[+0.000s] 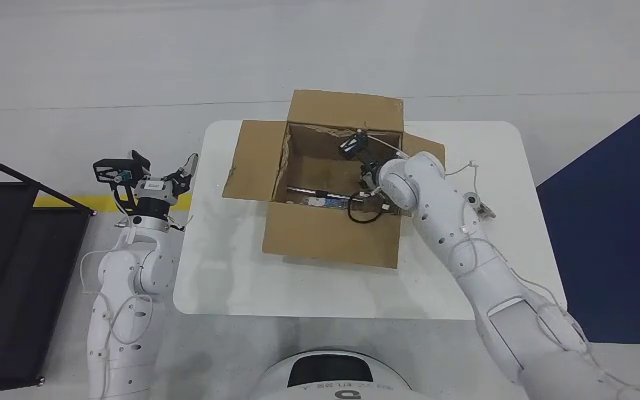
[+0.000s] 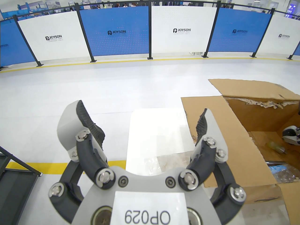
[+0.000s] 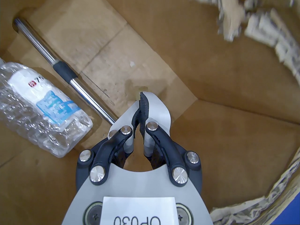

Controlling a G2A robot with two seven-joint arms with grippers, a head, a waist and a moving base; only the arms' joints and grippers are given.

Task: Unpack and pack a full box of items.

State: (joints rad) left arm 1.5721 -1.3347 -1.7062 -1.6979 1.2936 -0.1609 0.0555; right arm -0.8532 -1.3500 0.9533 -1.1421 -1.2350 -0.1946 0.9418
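The right gripper [image 3: 141, 100] is down inside the box [image 3: 211, 129]. Its two fingers are squeezed tight together with nothing between them. The tip is just over the brown bottom of the box, and there is bare cardboard in front of it and to one side.

A shiny metal rod [image 3: 63, 71] with a black band lies just beside the gripper. One end goes behind a finger and the other end reaches a box wall. A crumpled plastic bottle [image 3: 44, 108] lies just beside the rod. Torn paper strips [image 3: 257, 24] hang along the top edges of the box.

The left gripper [image 2: 143, 118] is wide open and holds nothing. It is up in the air at the left edge of the white worktop [image 2: 152, 136], with the floor [image 2: 93, 83] under it. The nearest flap [image 2: 211, 122] of the box is folded out close by.

The box sits near the back of the worktop. There is bare worktop in front of it and to its right.
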